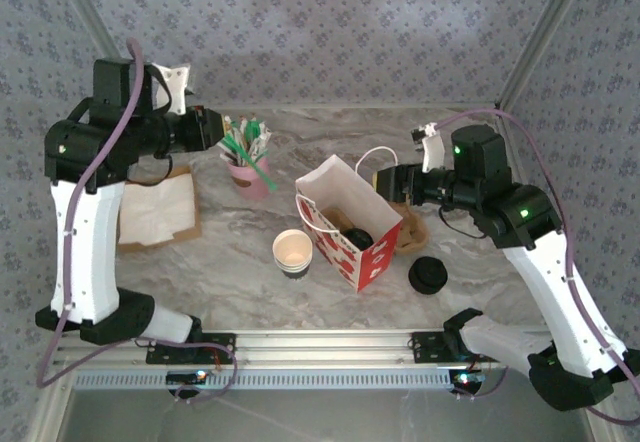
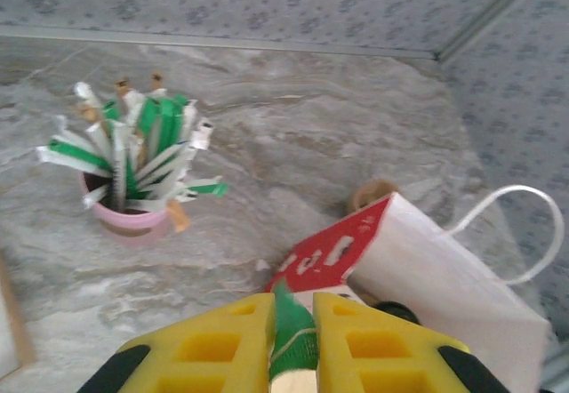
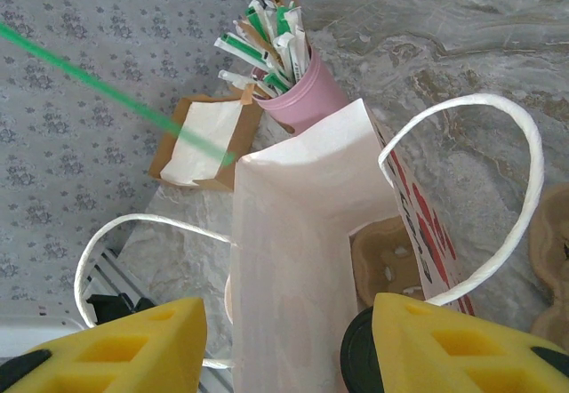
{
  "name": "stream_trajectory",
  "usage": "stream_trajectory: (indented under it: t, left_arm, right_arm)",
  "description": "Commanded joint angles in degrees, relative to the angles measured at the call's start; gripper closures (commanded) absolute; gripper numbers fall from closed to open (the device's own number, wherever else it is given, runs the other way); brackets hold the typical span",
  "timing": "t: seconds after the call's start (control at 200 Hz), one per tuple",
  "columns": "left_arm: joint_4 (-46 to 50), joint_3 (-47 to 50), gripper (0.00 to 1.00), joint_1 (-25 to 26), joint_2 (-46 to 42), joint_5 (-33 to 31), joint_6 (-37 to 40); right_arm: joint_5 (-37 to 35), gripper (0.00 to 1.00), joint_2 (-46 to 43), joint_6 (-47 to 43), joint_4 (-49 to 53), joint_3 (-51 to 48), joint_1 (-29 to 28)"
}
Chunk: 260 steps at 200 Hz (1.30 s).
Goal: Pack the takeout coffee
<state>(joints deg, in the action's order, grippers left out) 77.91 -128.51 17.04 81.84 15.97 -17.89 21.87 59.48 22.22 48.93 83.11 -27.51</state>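
Note:
The takeout coffee stands inside the red-and-white paper bag. Its black lid shows; the cup body is hidden by the bag wall. My left gripper is shut on a green straw. It hovers by the pink cup of straws, left of the bag. The straw's far tip reaches toward the bag's top edge. My right gripper stands open over the bag's mouth, a yellow finger on each side of it. I cannot tell whether it touches the bag.
A lidless stack of white cups stands left of the bag. A loose black lid and a brown carrier tray lie to its right. A napkin box sits at the left. Patterned walls close in the table.

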Motion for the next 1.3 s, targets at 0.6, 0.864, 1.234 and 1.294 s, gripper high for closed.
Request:
stream_trajectory:
  t: [0.6, 0.864, 1.234, 1.294]
  left_arm:
    - [-8.2, -9.0, 0.81, 2.3, 1.9, 15.4, -6.3]
    - [-9.4, -16.8, 0.81, 8.4, 8.1, 12.6, -6.9]
    - [-5.7, -28.8, 0.81, 13.4, 16.1, 7.4, -4.5]
    - [-4.8, -30.0, 0.81, 13.2, 15.8, 6.7, -3.5]
  right_arm:
    - [-2.0, 0.45, -2.6, 0.0, 2.1, 1.0, 0.7]
    - [-3.5, 0.45, -3.9, 0.3, 2.2, 0.7, 1.1]
    - [-3.0, 0.45, -5.2, 0.4, 2.1, -0.4, 2.0]
    - [-2.7, 0.45, -5.5, 0.4, 2.0, -0.7, 2.2]
